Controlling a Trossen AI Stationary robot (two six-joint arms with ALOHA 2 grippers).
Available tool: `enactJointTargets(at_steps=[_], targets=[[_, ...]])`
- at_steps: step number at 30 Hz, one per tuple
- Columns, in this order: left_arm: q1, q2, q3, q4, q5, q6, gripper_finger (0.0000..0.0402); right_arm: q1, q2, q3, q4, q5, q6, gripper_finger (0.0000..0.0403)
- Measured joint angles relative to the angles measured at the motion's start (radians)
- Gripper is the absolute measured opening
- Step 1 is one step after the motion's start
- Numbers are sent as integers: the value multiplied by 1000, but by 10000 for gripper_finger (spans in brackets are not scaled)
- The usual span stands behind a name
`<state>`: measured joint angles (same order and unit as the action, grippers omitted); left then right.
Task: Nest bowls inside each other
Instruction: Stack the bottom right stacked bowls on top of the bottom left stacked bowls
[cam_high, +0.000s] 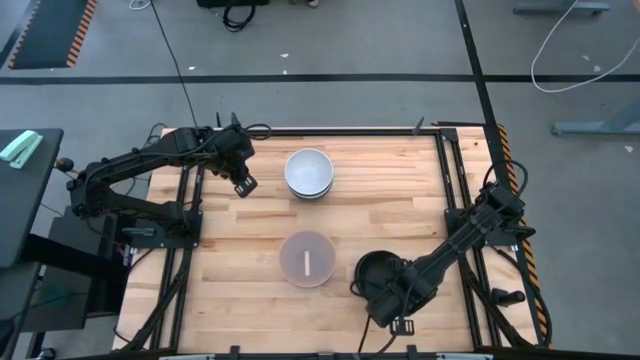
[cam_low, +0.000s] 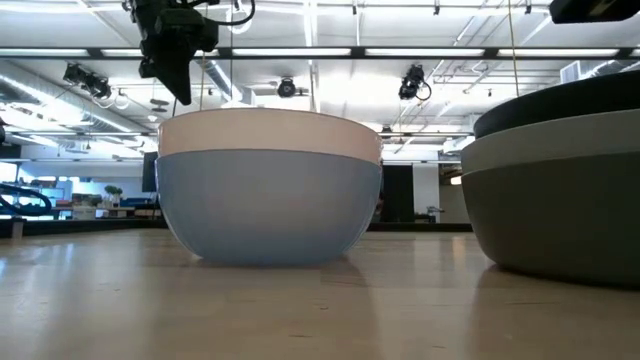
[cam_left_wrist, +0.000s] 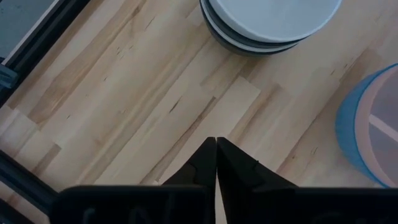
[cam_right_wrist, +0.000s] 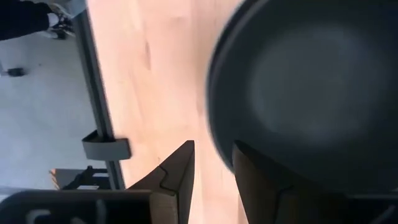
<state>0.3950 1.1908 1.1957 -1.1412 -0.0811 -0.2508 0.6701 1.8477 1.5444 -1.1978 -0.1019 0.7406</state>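
Near the table's middle a salmon-pink bowl sits nested in a blue bowl. A white bowl tops a stack of darker bowls toward the far edge. A black bowl lies nested on a light grey bowl and a darker grey one, which rests on the wood near right. My right gripper stands open at this stack's near rim, pointing down. My left gripper hangs shut above bare wood, left of the white stack. My right gripper has one finger in front of the black bowl's rim and the other finger outside it over the wood. Whether either finger touches the bowl, I cannot tell.
Black metal rails run along the table's left and right sides. Bare wood lies at the near left and at the far right.
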Motion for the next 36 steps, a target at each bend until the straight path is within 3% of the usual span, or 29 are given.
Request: enactJointTargets(at_steps=[20, 28, 36], targets=[[0, 0, 0, 0, 0, 1, 24, -9, 6, -220, 277, -53, 79, 116], [0, 0, 0, 0, 0, 1, 9, -34, 4, -261, 341, -51, 90, 117], [0, 0, 0, 0, 0, 1, 28, -50, 1, -292, 364, -49, 149, 117]])
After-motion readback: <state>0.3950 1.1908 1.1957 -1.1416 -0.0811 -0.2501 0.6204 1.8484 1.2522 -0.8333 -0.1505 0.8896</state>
